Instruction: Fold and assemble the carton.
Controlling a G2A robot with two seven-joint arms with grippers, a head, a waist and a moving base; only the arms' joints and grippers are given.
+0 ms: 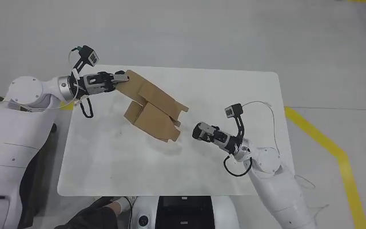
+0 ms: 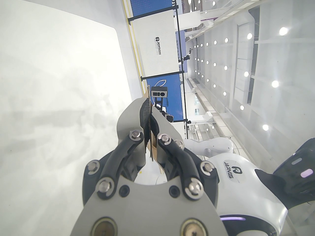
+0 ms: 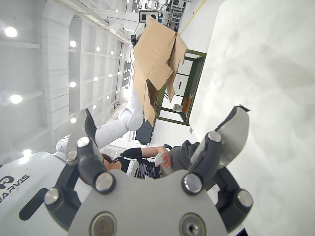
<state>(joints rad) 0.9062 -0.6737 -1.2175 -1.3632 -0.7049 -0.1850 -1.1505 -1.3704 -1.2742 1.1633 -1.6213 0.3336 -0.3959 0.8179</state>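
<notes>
Where the left claw [image 1: 119, 77] meets the carton [image 1: 151, 106], we see its jaws closed tight on a thin cardboard panel, so this claw has a firm pinch on one corner of the carton. In the left wrist view the sheet's edge [image 2: 148, 94] runs straight down the middle of that claw, squeezed from both sides, and a short tip of it pokes out past the jaw ends.

From the left claw the brown carton stretches away towards the right claw [image 1: 195, 130]. It is only partly folded: we see broad panels lying at different angles, loose flaps hanging off its edges, and one open pocket showing a dark inside. Its corner farthest from the left claw ends near the right claw, and we see a clear gap between the two.

The right claw [image 3: 162, 111] stands wide open with nothing in it, its jaws spread well apart. Straight ahead of this claw, in its own wrist view, the carton [image 3: 155, 57] hangs with its open end and flaps turned towards it.

Both claws are over the white counter [image 1: 229, 91], and the carton is between them. We cannot tell whether the carton's lower flaps touch the counter or hang just above it.
</notes>
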